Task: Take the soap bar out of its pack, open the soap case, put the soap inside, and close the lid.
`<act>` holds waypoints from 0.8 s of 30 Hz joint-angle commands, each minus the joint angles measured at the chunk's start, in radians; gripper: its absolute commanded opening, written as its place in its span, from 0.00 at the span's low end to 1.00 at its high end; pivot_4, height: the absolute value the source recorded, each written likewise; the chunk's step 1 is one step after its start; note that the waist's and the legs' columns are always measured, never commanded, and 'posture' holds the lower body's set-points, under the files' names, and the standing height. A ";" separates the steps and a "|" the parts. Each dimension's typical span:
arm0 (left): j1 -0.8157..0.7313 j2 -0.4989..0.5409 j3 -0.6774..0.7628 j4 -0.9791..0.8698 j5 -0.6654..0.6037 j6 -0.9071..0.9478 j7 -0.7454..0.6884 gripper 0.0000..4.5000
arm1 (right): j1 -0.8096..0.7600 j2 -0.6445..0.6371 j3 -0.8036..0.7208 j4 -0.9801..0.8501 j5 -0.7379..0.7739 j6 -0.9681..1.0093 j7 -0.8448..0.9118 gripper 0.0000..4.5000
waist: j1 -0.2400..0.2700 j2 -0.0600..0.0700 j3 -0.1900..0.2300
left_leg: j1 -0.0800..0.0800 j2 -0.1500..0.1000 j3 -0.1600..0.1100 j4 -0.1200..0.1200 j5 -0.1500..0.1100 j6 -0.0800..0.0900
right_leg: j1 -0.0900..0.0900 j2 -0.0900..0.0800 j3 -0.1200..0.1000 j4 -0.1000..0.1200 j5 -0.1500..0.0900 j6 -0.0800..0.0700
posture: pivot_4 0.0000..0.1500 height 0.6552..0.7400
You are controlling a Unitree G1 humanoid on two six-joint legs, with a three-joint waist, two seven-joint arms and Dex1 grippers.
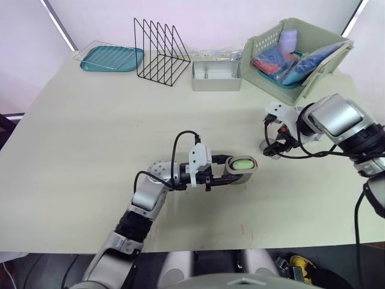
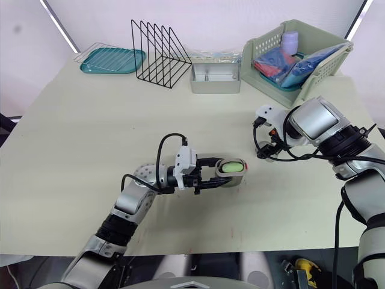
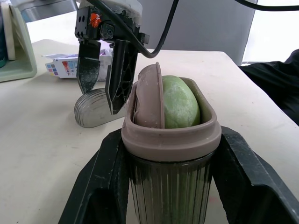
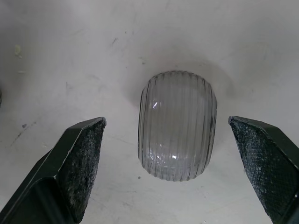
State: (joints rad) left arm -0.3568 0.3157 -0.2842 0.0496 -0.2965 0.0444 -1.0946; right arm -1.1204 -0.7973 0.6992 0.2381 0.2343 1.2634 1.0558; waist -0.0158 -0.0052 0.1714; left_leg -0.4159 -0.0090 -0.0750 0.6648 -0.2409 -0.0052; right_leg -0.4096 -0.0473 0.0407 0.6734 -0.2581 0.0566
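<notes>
The left gripper (image 1: 236,171) is clamped around the one soap case (image 3: 170,140), with a single green soap bar (image 3: 180,102) inside. The right gripper (image 4: 166,121) hangs wide open and empty over the one clear lid (image 4: 177,125), which lies on the table (image 1: 90,138).

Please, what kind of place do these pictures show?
Probably a test room, not a home: a pale table with household props lined along its far edge, a black wire rack, a teal tray, a green basket, while the left claw holds the soap case.
</notes>
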 commanded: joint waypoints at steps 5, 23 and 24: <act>0.011 0.003 -0.012 -0.026 0.006 0.006 0.000 0.42 | -0.011 -0.005 -0.005 0.000 -0.045 -0.024 0.030 0.99 | 0.000 0.000 0.000 | 0.000 0.000 0.000 0.000 0.000 0.000 | 0.000 0.000 0.000 0.000 0.000 0.000 | 1.00 1.00; 0.017 0.008 -0.012 -0.036 0.005 0.016 0.004 0.42 | 0.016 0.012 -0.004 0.016 -0.107 -0.057 0.065 0.90 | 0.000 0.000 0.000 | 0.000 0.000 0.000 0.000 0.000 0.000 | 0.000 0.000 0.000 0.000 0.000 0.000 | 1.00 1.00; 0.017 0.008 -0.012 -0.037 0.005 0.017 0.004 0.42 | 0.018 0.012 -0.004 0.014 -0.107 -0.057 0.067 0.78 | 0.000 0.000 0.000 | 0.000 0.000 0.000 0.000 0.000 0.000 | 0.000 0.000 0.000 0.000 0.000 0.000 | 1.00 1.00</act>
State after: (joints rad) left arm -0.3496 0.3166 -0.2849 0.0334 -0.2967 0.0553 -1.0859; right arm -1.0976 -0.7793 0.7102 0.2585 0.1389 1.2142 1.1127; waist -0.0158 -0.0051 0.1714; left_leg -0.4159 -0.0091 -0.0750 0.6648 -0.2409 -0.0052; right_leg -0.4096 -0.0474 0.0408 0.6734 -0.2581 0.0566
